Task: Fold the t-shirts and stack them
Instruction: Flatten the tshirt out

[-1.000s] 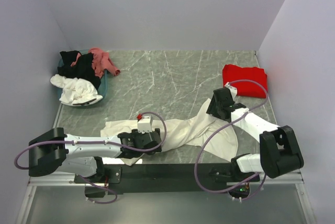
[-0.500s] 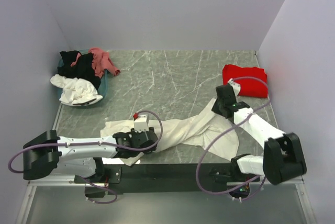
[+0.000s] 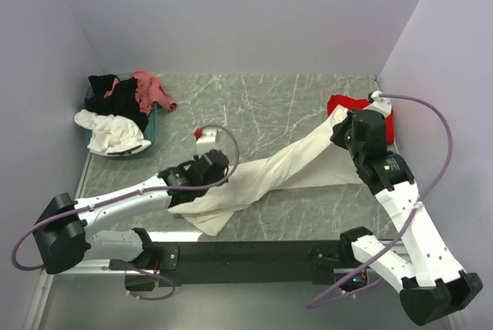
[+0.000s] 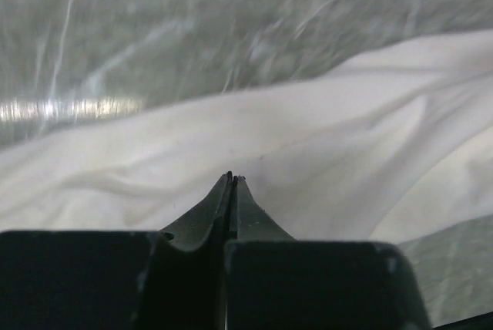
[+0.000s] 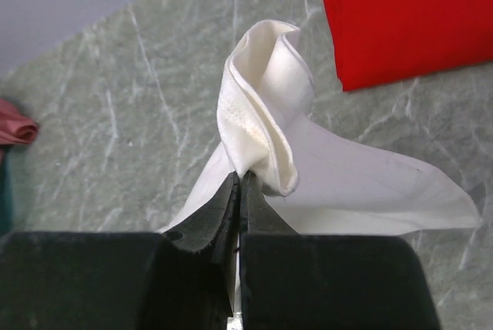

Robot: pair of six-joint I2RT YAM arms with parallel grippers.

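Note:
The cream t-shirt (image 3: pixel 285 168) lies stretched in a diagonal band across the marble table. My right gripper (image 3: pixel 340 131) is shut on its far right end, and a bunched fold (image 5: pixel 262 91) stands up above the closed tips (image 5: pixel 243 177). At the shirt's left end my left gripper (image 3: pixel 222 168) is shut, with the cloth lying on the table below it. In the left wrist view the tips (image 4: pixel 231 177) are pressed together above the cream cloth (image 4: pixel 308 160). The folded red t-shirt (image 3: pixel 387 126) lies at the back right, partly hidden by my right arm; it also shows in the right wrist view (image 5: pixel 400 21).
A blue basket (image 3: pixel 154 128) at the back left holds black (image 3: pixel 115 99), pink (image 3: pixel 146 91) and white (image 3: pixel 112 133) shirts that spill over its rim. Grey walls close in the left, back and right sides. The black base rail (image 3: pixel 246 253) runs along the near edge.
Both grippers closed, only the right one on the cream shirt. The right arm swung back and right toward the red shirt, pulling the cream shirt into a taut diagonal, and the left arm moved away from the near edge.

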